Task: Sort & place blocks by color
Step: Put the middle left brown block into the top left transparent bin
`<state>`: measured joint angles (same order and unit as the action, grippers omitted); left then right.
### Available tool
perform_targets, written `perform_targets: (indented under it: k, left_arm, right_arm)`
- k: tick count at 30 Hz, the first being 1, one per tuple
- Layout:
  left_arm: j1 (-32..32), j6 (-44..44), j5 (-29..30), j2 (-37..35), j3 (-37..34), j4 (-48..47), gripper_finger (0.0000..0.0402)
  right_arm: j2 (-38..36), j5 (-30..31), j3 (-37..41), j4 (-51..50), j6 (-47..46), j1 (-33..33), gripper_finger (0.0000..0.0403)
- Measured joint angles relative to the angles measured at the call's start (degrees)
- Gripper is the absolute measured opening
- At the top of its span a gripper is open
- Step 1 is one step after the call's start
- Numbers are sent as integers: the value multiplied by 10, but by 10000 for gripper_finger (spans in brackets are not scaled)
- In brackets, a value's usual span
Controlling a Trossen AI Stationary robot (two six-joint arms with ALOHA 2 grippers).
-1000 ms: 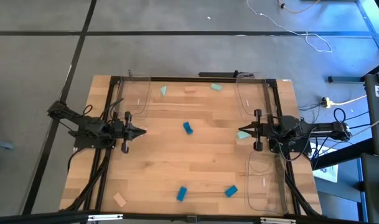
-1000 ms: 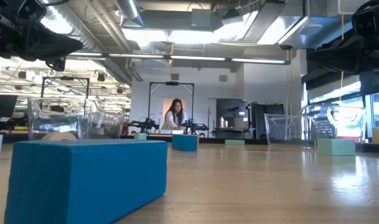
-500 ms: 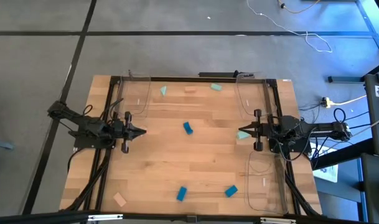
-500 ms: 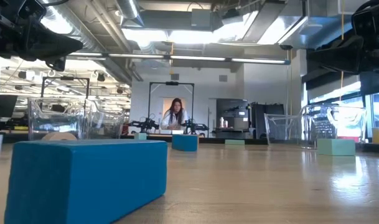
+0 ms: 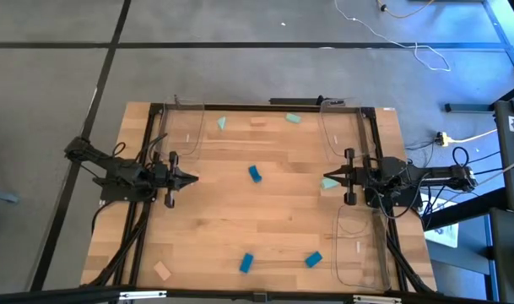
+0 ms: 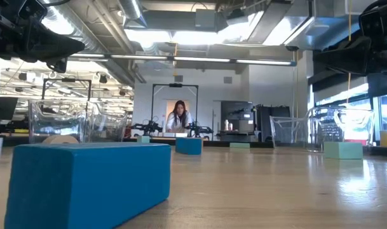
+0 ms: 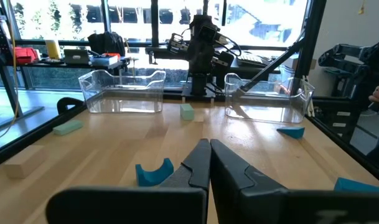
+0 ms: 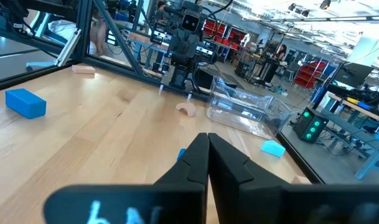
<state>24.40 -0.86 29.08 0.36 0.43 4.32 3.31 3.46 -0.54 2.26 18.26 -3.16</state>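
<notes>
Small blocks lie scattered flat on the wooden table. The high view shows a blue one (image 5: 255, 174) at the middle, two blue ones (image 5: 246, 263) (image 5: 313, 260) near the near edge, mint ones (image 5: 222, 122) (image 5: 293, 118) and a tan one (image 5: 257, 122) toward the far edge, and a tan one (image 5: 162, 270) at the near left corner. My left gripper (image 5: 192, 178) (image 7: 209, 148) hovers shut at the table's left side. My right gripper (image 5: 327, 178) (image 8: 208, 140) hovers shut at the right side, just above a mint block (image 5: 331, 183).
Clear plastic trays stand at the far left (image 5: 186, 131), far right (image 5: 341, 127) and near right (image 5: 359, 245). Black frame rails (image 5: 265, 107) border the table. A large blue block (image 6: 91, 181) sits right before the low camera. A person (image 6: 178, 117) stands far off in the room.
</notes>
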Motion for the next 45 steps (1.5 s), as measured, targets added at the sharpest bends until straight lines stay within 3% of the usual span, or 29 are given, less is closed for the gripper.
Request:
perform_targets:
  k: [19, 23, 30, 35, 45]
  left_arm:
    - [0, -2, 0, 0, 0, 0, 0]
    - [0, 12, 26, 0, 15, -2, 0]
    - [0, 26, 31, 18, 89, -28, 0]
    - [0, 19, 29, 82, 160, -69, 0]
    - [0, -143, 31, 297, 390, -334, 0]
  right_arm:
    - [0, 0, 1, -2, -1, 0, 10]
    - [0, 0, 1, -2, -1, 0, 10]
    - [0, 0, 1, -2, -2, 0, 10]
    - [0, 0, 1, -2, -2, 0, 10]
    - [0, 0, 1, -2, -2, 0, 10]
